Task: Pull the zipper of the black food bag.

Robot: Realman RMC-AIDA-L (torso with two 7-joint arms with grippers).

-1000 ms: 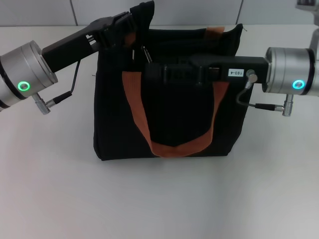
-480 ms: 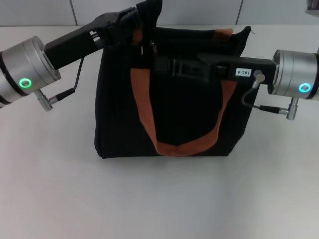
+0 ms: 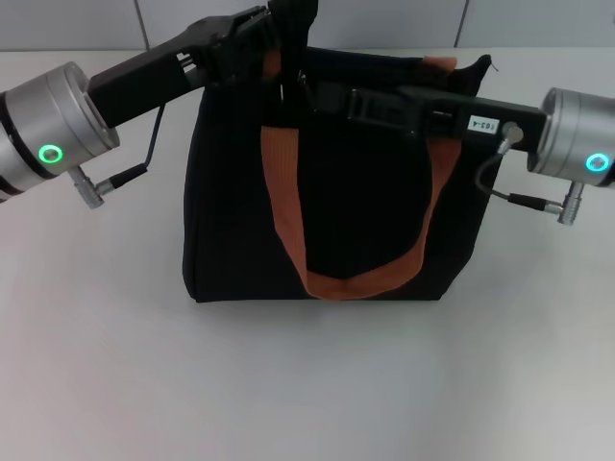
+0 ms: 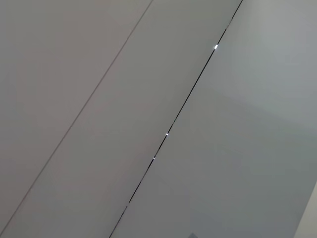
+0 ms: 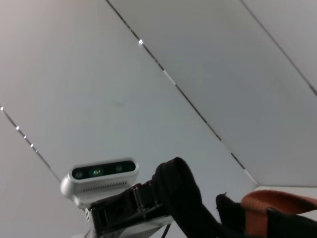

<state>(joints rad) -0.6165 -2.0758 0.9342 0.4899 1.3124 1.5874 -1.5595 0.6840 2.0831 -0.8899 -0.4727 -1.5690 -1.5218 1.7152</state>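
The black food bag stands upright mid-table, its orange-brown handle hanging in a U down the front. My left gripper comes in from the left and is shut on the bag's upper left corner, holding a black flap up above the top edge. In the right wrist view that flap shows next to the left arm's wrist camera. My right gripper lies along the bag's top edge, with its tip close to the left gripper. The zipper pull is lost against the dark fabric there.
White table lies in front of the bag and on both sides. A grey panelled wall runs behind the bag. The left wrist view holds only wall panels.
Both arms have risen, and the bag's top edge and corner flap have gone up with them. The right gripper has also shifted to the right along the top edge.
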